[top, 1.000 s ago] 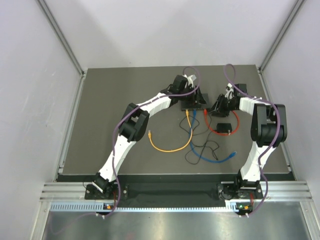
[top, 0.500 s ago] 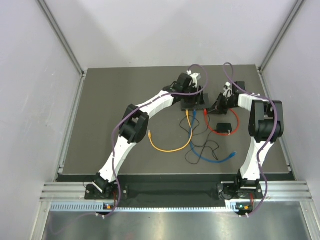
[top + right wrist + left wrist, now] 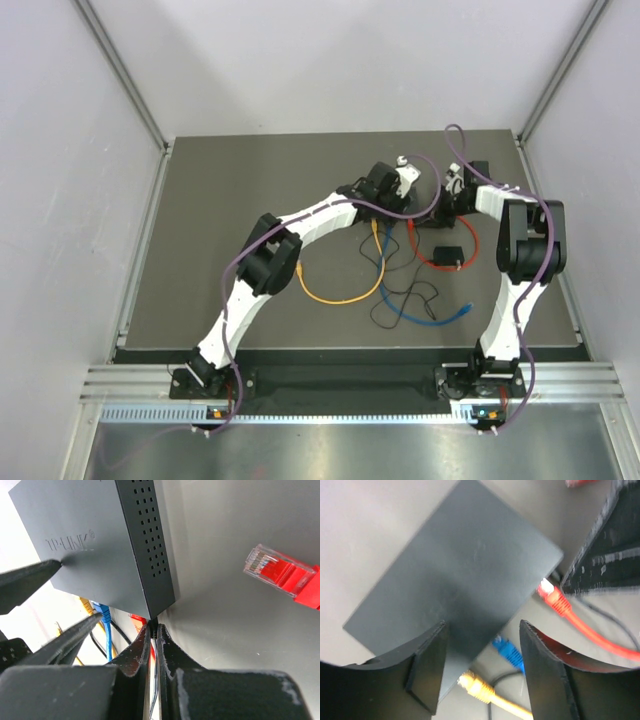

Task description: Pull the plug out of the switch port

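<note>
From above, both arms reach to the far middle of the table (image 3: 220, 250). The left arm (image 3: 320, 214) covers most of the switch (image 3: 392, 211), and the right arm (image 3: 522, 238) ends just beside it. Yellow, blue and red cables trail toward the near edge.

In the left wrist view, the left fingers (image 3: 427, 672) are spread open and straddle the flat top of the switch, and I cannot tell if they touch it. A red plug (image 3: 553, 598), a blue plug (image 3: 508, 653) and a yellow plug (image 3: 475, 685) sit along its near edge.

In the right wrist view, the right fingers (image 3: 152, 647) are pressed together at the corner of the switch, with the black power plug between their tips. A loose red plug (image 3: 281, 573) lies apart on the table.

I judge the black plug is gripped, ready to be pulled. Next, the left fingers should steady the switch. The right fingers must stay shut on the black plug and pull it straight out.
</note>
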`<action>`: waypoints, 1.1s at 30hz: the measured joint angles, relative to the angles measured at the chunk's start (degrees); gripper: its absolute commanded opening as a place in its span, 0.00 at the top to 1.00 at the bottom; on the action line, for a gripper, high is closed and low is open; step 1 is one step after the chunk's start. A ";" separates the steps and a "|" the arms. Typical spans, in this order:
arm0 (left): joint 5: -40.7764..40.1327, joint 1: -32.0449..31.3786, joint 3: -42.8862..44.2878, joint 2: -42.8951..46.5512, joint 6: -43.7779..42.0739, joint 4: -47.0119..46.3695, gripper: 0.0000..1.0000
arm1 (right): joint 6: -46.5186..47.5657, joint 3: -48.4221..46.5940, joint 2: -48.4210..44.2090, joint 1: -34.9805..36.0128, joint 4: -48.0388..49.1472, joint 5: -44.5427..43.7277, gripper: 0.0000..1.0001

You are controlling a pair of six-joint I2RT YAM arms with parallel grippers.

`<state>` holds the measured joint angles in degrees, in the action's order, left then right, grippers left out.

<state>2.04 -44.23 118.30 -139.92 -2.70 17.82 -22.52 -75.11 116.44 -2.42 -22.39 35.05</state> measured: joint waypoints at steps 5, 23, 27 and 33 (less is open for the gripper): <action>-1.11 -1.11 -1.77 1.27 -2.01 0.44 0.34 | 0.00 -0.33 0.22 0.00 -0.31 0.15 1.00; -11.85 -3.87 12.74 -7.80 -1.95 6.03 0.34 | -0.96 -0.68 -0.24 1.44 -1.27 -2.12 1.00; -12.90 -3.87 15.37 -9.14 -1.27 8.13 0.34 | 0.22 -0.63 -2.16 4.35 -1.40 -9.22 1.00; -12.44 -3.54 17.38 -9.86 2.34 10.36 0.37 | 0.92 3.32 -5.68 7.34 2.38 -17.11 1.00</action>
<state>-10.39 -47.77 135.68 -149.77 -0.36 28.18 -21.61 -71.79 110.76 4.93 -20.01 17.93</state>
